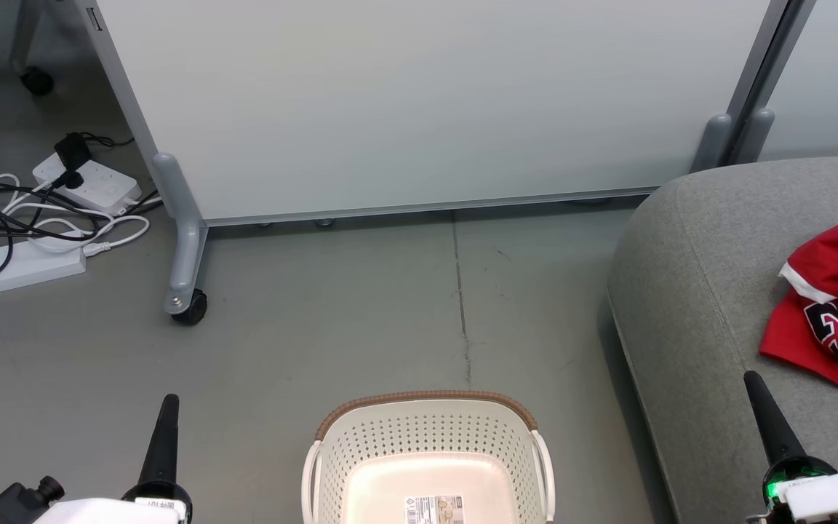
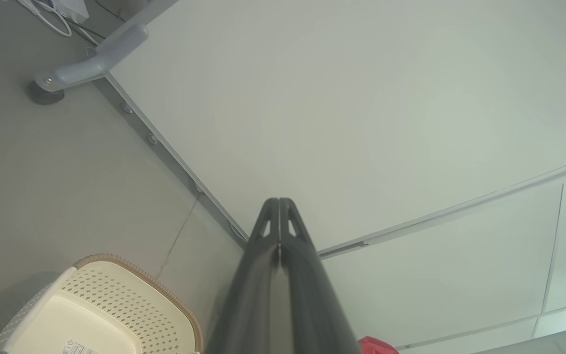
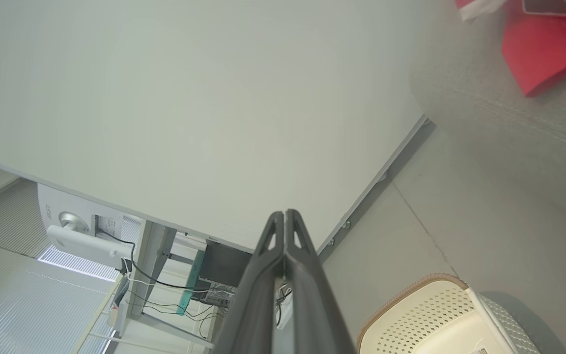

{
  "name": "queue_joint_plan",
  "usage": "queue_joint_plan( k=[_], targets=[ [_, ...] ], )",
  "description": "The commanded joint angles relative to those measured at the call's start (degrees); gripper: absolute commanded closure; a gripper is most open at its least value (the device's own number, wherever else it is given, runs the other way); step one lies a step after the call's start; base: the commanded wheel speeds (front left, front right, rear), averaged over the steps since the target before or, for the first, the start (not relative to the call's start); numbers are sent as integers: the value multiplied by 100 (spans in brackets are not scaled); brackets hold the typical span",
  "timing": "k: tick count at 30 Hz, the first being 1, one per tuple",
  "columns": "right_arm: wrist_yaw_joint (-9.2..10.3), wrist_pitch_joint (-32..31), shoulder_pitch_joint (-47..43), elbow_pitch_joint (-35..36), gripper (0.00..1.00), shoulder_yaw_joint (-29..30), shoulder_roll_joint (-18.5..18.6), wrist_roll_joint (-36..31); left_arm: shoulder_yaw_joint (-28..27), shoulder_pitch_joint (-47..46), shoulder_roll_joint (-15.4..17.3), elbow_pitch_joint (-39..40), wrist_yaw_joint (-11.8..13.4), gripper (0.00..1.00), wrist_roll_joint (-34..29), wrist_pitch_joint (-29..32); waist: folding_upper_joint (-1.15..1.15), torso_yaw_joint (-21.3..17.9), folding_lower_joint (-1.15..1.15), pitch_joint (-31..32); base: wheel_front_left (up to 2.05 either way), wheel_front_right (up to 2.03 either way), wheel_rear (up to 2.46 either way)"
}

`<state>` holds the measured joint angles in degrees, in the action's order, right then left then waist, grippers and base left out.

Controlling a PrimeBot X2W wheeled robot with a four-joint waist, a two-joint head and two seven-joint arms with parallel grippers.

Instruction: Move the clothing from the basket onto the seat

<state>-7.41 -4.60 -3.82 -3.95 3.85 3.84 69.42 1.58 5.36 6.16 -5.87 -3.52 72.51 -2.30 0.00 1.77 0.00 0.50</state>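
A barcode sticker [image 1: 433,509] lies on the floor of the basket [image 1: 430,399], its print too small to read. The red clothing [image 1: 833,291] lies crumpled on the grey seat [image 1: 695,291], its black-and-white block lettering too folded to make out. The left gripper [image 1: 169,407] hangs left of the basket and the right gripper [image 1: 756,386] by the seat's near edge beside the clothing, each with its dark fingers pressed together on themselves.
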Motion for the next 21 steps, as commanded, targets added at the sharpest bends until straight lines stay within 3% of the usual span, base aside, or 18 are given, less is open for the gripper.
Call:
queue_joint_plan(
  k=[1,21],
  targets=[
    [-11,-31,123,23,100,40,51,178,-71,-162,-1,69,-59,100,155,32,0,-5,0,-2,0,0,0],
    [-12,-154,237,-148,100,99,37,1178,-315,-185,-125,115,-219,100,1004,278,0,-70,0,-26,0,0,0]
  ],
)
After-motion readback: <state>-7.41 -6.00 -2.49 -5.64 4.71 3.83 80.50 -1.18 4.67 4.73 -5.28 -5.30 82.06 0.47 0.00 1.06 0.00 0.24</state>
